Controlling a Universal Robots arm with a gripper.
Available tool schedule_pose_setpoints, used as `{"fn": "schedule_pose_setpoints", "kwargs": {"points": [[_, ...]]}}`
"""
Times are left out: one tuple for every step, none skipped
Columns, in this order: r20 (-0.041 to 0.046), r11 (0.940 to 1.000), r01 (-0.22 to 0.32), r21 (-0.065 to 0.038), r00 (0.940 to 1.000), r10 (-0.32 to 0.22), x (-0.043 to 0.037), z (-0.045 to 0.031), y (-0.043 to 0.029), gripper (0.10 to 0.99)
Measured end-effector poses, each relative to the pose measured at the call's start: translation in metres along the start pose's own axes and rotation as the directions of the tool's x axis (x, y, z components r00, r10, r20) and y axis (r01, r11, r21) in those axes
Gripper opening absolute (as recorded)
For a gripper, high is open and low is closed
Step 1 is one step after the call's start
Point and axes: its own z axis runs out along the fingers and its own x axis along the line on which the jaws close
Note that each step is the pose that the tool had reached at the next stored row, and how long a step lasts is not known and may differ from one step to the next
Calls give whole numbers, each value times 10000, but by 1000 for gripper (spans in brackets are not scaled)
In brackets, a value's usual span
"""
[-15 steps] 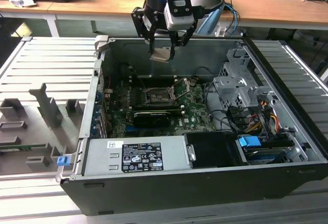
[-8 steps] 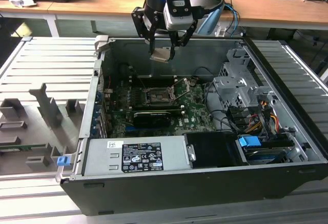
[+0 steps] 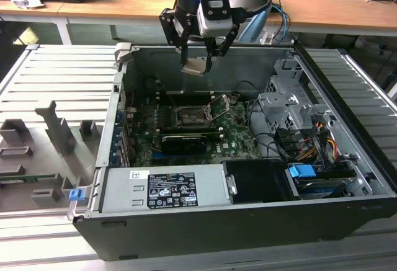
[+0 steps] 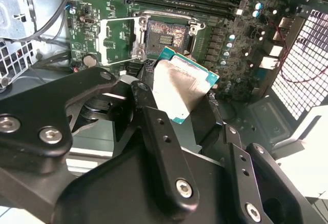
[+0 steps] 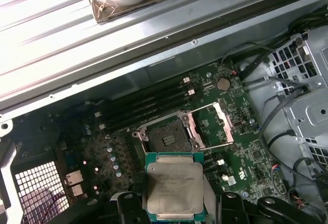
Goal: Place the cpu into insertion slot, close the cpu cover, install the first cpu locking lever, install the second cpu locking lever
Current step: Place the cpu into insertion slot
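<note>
My gripper (image 3: pixel 197 65) hangs above the open computer case, shut on the cpu (image 3: pixel 194 67), a small square chip with a pale metal face. In both wrist views the cpu (image 5: pixel 174 185) (image 4: pixel 182 86) sits between the black fingers (image 5: pixel 127 203), held by two opposite edges. The insertion slot (image 5: pixel 166 135) (image 4: pixel 167 33) (image 3: pixel 193 116) lies bare on the green board below, some way from the chip. The cpu cover (image 5: pixel 216 123) (image 4: pixel 117 40) is swung open beside the slot, and thin wire levers (image 5: pixel 206 109) stand raised near it.
A long black card (image 3: pixel 183 141) lies just in front of the slot in the exterior view. Memory slots (image 5: pixel 146 103) run beside the slot. A drive cage with cables (image 3: pixel 291 113) fills the exterior view's right, and a power supply (image 3: pixel 164 187) sits at the front. The case wall (image 3: pixel 118 116) borders the board.
</note>
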Motion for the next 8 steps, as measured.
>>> {"fn": "schedule_pose_setpoints", "kwargs": {"points": [[1, 10000, -16, 0, 10000, 16, 0, 0, 0, 529], [4, 10000, -38, -1, 10000, 38, 0, 0, 0, 529], [5, 10000, -52, -1, 10000, 52, 0, 0, 0, 529], [6, 10000, -68, -2, 10000, 68, 0, 0, 0, 529], [7, 10000, -85, -2, 10000, 85, 0, 0, 0, 529], [9, 10000, -99, -3, 10000, 99, 0, 0, 0, 529], [11, 9999, -123, -3, 9999, 123, 0, 0, 0, 529], [13, 9999, -148, -3, 9999, 148, 0, 0, 0, 529]]}}
